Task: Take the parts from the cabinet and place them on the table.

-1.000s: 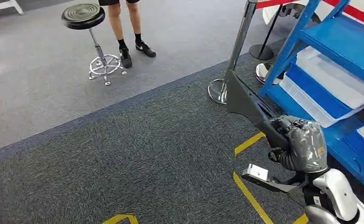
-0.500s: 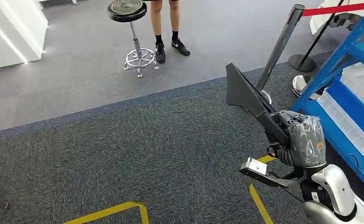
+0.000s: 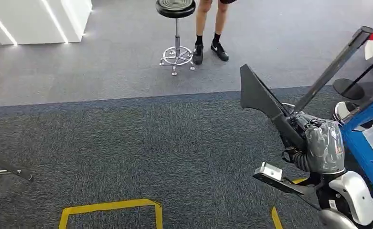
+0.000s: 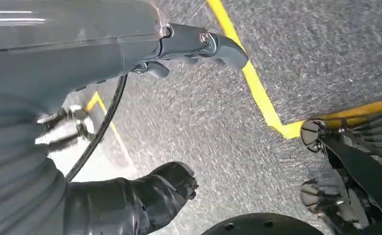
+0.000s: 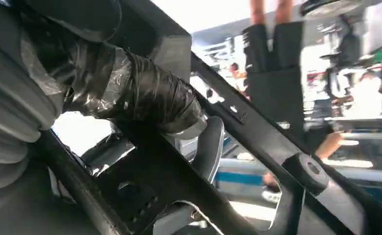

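Right hand: the right hand (image 3: 313, 143), wrapped in clear film, is clenched around a long black part (image 3: 265, 105) in the head view; in the right wrist view its taped fingers (image 5: 145, 98) curl over the part's dark frame (image 5: 257, 132)
Black part: held off the floor at the right side of the head view; it slants up and away from the hand, its wide flat end pointing toward the far grey floor; a narrower bar with a small silver block (image 3: 269, 171) juts out below the hand
Left hand: in the left wrist view the left hand (image 4: 179, 107) hangs over the carpet with nothing in it; the grey thumb (image 4: 213, 44) and a dark finger (image 4: 169, 183) stand well apart, so the hand is spread
Floor: dark speckled carpet (image 3: 151, 143) with yellow tape lines (image 3: 110, 207); lighter grey floor (image 3: 103, 62) beyond it
Cabinet: a blue shelf corner (image 3: 366, 129) sits at the right edge, just beside the right arm
Barrier: a dark slanted post (image 3: 335, 67) with a red strip at its top stands behind the part; a round base (image 3: 349, 88) lies near it
Stool and person: a black round stool (image 3: 175, 9) on a chrome foot stands on the grey floor; a person's legs in black socks and shoes (image 3: 208, 28) are just beside it
Far left: a white lit cabinet (image 3: 36, 19) at the top; a thin dark table leg slants down to the carpet at the left edge
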{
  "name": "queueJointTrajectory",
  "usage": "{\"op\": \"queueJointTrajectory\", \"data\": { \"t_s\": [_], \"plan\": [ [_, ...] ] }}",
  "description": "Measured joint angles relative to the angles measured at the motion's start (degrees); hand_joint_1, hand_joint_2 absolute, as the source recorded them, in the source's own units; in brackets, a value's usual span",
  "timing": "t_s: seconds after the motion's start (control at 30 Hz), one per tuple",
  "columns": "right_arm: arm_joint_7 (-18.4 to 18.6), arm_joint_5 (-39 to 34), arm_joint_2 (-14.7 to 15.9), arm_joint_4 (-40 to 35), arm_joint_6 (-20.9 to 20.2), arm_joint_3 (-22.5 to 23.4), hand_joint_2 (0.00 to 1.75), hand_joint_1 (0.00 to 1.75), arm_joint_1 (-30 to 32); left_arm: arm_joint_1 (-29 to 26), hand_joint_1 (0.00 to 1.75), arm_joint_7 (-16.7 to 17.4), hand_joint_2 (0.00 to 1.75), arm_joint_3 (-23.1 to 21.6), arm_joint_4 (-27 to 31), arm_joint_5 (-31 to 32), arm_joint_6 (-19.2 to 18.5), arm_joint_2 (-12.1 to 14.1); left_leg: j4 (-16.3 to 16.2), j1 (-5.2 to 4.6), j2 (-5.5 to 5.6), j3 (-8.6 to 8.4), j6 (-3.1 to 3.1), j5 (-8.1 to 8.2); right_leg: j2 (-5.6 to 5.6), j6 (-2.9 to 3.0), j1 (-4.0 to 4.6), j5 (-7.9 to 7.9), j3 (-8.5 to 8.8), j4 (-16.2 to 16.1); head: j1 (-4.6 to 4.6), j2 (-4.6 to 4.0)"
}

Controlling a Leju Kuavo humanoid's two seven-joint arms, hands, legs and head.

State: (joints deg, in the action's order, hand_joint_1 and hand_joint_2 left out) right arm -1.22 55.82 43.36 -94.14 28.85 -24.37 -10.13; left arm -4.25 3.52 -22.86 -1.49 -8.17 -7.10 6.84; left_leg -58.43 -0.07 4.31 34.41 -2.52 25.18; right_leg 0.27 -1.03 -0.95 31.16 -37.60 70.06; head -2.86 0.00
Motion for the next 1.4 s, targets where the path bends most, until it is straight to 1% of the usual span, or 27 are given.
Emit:
{"op": "queueJointTrajectory", "data": {
  "t_s": [0.03,0.07,0.1,0.2,0.23,0.3,0.33,0.4,0.43,0.47,0.53,0.57,0.6,0.73,0.77,0.8,0.83,0.9,0.97,1.03,1.07,1.1,1.23,1.27,1.3,1.33,1.4],
  "plan": [
    [0.04,0.02,0.24,-0.52,0.00,0.43,1.75,1.75,0.34,-0.03,0.00,0.02,1.75,0.02,0.00,-0.02,0.30,-0.09,-0.07,-0.09,0.82,-0.16,0.04,0.05,1.06,0.47,0.18,-3.07,2.22,-5.42,0.02,0.02],
    [0.07,0.11,0.50,-0.90,0.00,0.98,1.75,1.75,0.71,-0.06,0.00,0.04,1.75,0.04,0.00,-0.02,0.46,-0.24,-0.09,-0.02,1.51,-0.04,0.12,0.12,3.66,1.01,0.16,-4.18,3.73,-9.44,0.02,0.00],
    [0.09,0.22,0.66,-1.05,-0.02,1.38,1.75,1.75,1.18,0.08,0.00,0.07,1.75,0.09,0.00,-0.04,0.55,-0.46,-0.49,-0.40,2.10,0.24,0.29,0.12,4.74,1.10,-0.08,-4.02,4.03,-10.27,-0.07,0.00],
    [0.17,0.57,0.98,-2.08,-0.02,2.67,1.75,1.75,2.46,-0.39,0.00,-0.07,1.75,0.09,0.00,0.13,1.00,-0.46,-0.19,0.32,4.17,0.92,1.17,-0.33,2.81,1.09,0.38,-3.68,4.67,-10.79,-0.02,0.00],
    [0.15,0.74,0.98,-2.51,-0.02,3.04,1.75,1.75,2.89,-0.49,0.00,-0.18,1.75,0.09,-0.02,0.22,1.05,-0.33,-0.31,-0.29,4.73,0.98,1.44,-0.15,1.94,1.38,-0.64,-3.98,5.02,-11.59,0.04,0.00],
    [0.15,0.92,1.11,-3.23,-0.02,3.89,1.75,1.75,3.56,-0.66,0.00,-0.39,1.75,0.09,-0.02,0.31,1.07,-0.59,-4.03,-0.37,-1.12,2.43,1.97,2.59,0.54,1.91,-0.45,-4.04,5.73,-12.16,-0.88,0.02],
    [0.15,0.96,1.18,-3.47,-0.02,4.39,1.75,1.75,3.92,-0.49,0.00,-0.50,1.75,0.09,-0.02,0.39,1.11,-0.59,-8.63,-0.06,-2.94,4.70,2.43,4.94,-0.32,2.06,-0.35,-3.94,5.75,-12.14,-0.87,0.00],
    [0.15,0.96,1.18,-3.54,-0.02,4.65,1.75,1.75,4.30,-0.22,0.00,-0.57,1.75,0.09,-0.02,0.42,1.20,-0.59,-16.63,0.52,-3.82,8.74,3.05,8.01,-2.03,2.16,-0.25,-3.78,5.73,-12.06,-0.90,0.00],
    [0.15,0.96,1.18,-3.60,-0.02,4.79,1.75,1.75,4.52,-0.21,0.00,-0.59,1.75,0.09,-0.02,0.44,1.18,-0.61,-17.70,0.74,-3.93,9.27,3.33,7.71,-2.88,2.10,-0.28,-3.66,5.77,-12.00,-0.90,0.00],
    [0.15,0.96,1.18,-3.65,-0.02,4.92,1.75,1.75,4.68,-0.25,0.00,-0.59,1.75,0.09,-0.02,0.46,1.16,-0.61,-16.00,0.89,-4.05,8.35,3.54,6.22,-3.62,2.02,-0.34,-3.52,5.86,-11.90,-0.90,0.00],
    [0.15,0.98,1.18,-3.76,-0.02,5.15,1.75,1.75,4.79,-0.47,0.00,-0.68,1.75,0.09,-0.02,1.00,0.96,-0.59,-6.24,1.07,-5.14,2.98,3.51,1.23,-4.97,1.59,-0.44,-3.04,6.23,-11.59,-0.90,0.00],
    [0.13,1.05,1.18,-3.82,-0.02,5.31,1.75,1.75,4.78,-0.46,0.00,-0.70,1.75,0.09,-0.02,1.16,0.85,-0.59,-1.48,0.94,-7.34,0.43,3.22,0.09,-5.53,1.30,-0.33,-2.77,6.48,-11.45,-0.90,0.00],
    [0.11,1.14,1.18,-3.91,-0.02,5.53,1.75,1.75,4.86,-0.37,0.00,-0.83,1.75,0.09,-0.02,1.25,0.74,-0.59,-0.53,-0.08,-9.78,-0.21,2.64,1.17,-6.20,0.94,0.08,-2.53,6.47,-11.33,-0.87,0.00],
    [-0.04,1.14,1.29,-4.22,0.07,6.25,1.75,1.75,5.33,-0.63,0.00,-1.20,1.75,0.07,-0.02,1.59,0.55,-0.63,0.09,0.20,-6.40,0.17,1.18,0.58,-8.70,-0.19,0.29,-2.33,7.32,-11.88,-0.85,0.02],
    [-0.04,1.14,1.35,-4.33,0.07,6.54,1.75,1.75,5.41,-0.81,0.00,-1.18,1.75,0.07,-0.02,1.62,0.50,-0.70,0.71,0.62,-5.76,-0.31,0.84,0.22,-6.78,-0.49,-0.28,-1.59,7.19,-11.25,-0.79,0.00],
    [-0.04,1.14,1.46,-4.52,0.13,6.86,1.75,1.75,5.63,-0.75,0.00,-1.20,1.75,0.07,-0.02,1.62,0.48,-0.79,0.88,0.67,-5.17,-0.37,0.39,0.04,-3.20,-0.47,-0.38,0.33,6.15,-8.76,-0.77,0.02],
    [-0.06,1.14,1.62,-4.57,0.13,7.01,1.75,1.75,5.72,-0.66,0.00,-1.20,1.75,0.07,-0.02,1.62,0.46,-0.79,0.86,0.67,-4.66,-0.29,0.26,-0.02,-1.29,-0.51,-0.39,2.65,4.23,-4.70,-0.70,0.00],
    [-0.13,1.14,1.62,-4.57,0.11,7.04,1.75,1.75,6.29,-0.45,0.00,-1.11,1.75,0.07,-0.02,1.64,0.28,-0.83,0.83,0.61,-3.11,-0.27,0.16,-0.05,-0.24,-0.66,-0.36,5.75,-0.10,3.86,-0.72,0.00],
    [-0.20,0.94,1.62,-4.54,0.07,7.04,1.75,1.75,6.61,-0.38,0.00,-0.68,1.75,0.07,-0.02,1.73,0.06,-0.87,0.58,0.59,-1.40,-0.27,0.17,-0.03,-0.24,-0.74,-0.39,4.16,-1.16,4.70,-0.74,0.00],
    [-0.37,0.94,1.62,-4.57,0.02,7.19,1.75,1.75,6.57,-0.38,0.00,-0.46,1.75,0.07,-0.02,1.73,-0.07,-0.94,0.04,0.70,0.29,-0.29,0.41,0.21,0.35,-0.77,-0.66,-1.48,2.16,-3.50,-0.72,0.00],
    [-0.42,0.94,1.62,-4.57,0.02,7.34,1.75,1.75,6.56,-0.39,0.00,-0.42,1.75,0.07,-0.02,1.73,-0.09,-0.94,-0.33,0.71,1.06,-0.25,0.68,0.41,1.99,-0.81,-1.01,-3.75,4.21,-8.31,-0.72,0.00],
    [-0.46,0.94,1.59,-4.52,-0.02,7.41,1.75,1.75,6.55,-0.37,0.00,-0.39,1.75,0.07,-0.02,1.73,-0.09,-0.94,-0.58,0.44,1.69,0.12,1.00,0.47,4.48,-0.87,-1.17,-2.55,4.72,-9.27,-0.72,0.00],
    [-0.79,0.68,1.68,-4.59,-0.09,7.56,1.75,1.75,6.37,-0.78,0.00,-0.26,1.75,0.07,-0.02,1.73,-0.29,-0.98,-0.71,0.61,4.58,1.26,2.31,-0.11,2.23,-0.03,-1.01,-2.73,5.10,-10.06,-0.74,0.02],
    [-0.81,0.68,1.68,-4.61,-0.09,7.58,1.75,1.75,6.17,-0.83,0.00,-0.22,1.75,0.07,-0.02,1.73,-0.29,-1.03,-1.34,0.65,2.36,1.54,2.45,0.33,1.44,0.47,-1.25,-2.99,5.27,-10.46,-0.79,0.00],
    [-0.83,0.68,1.68,-4.63,-0.07,7.63,1.75,1.75,6.27,-0.84,0.00,-0.17,1.75,0.04,-0.02,1.73,-0.48,-1.09,-3.11,0.27,-1.04,2.20,2.77,1.58,0.82,0.96,-1.08,-3.04,5.44,-10.60,-0.94,0.02],
    [-0.83,0.68,1.70,-4.70,-0.07,7.67,1.75,1.75,6.25,-0.70,0.00,-0.18,1.75,0.04,-0.02,1.73,-0.48,-1.09,-6.78,0.35,-2.85,3.99,3.00,3.71,0.02,1.23,-0.85,-3.00,5.41,-10.60,-0.92,0.00],
    [-0.83,0.68,1.68,-4.70,-0.09,7.67,1.75,1.75,6.29,-0.38,0.00,-0.17,1.75,0.04,-0.02,1.73,-0.48,-1.11,-15.96,0.56,-3.90,8.31,3.21,7.77,-1.73,1.41,-0.47,-2.88,5.38,-10.56,-0.92,0.00]
  ]
}}
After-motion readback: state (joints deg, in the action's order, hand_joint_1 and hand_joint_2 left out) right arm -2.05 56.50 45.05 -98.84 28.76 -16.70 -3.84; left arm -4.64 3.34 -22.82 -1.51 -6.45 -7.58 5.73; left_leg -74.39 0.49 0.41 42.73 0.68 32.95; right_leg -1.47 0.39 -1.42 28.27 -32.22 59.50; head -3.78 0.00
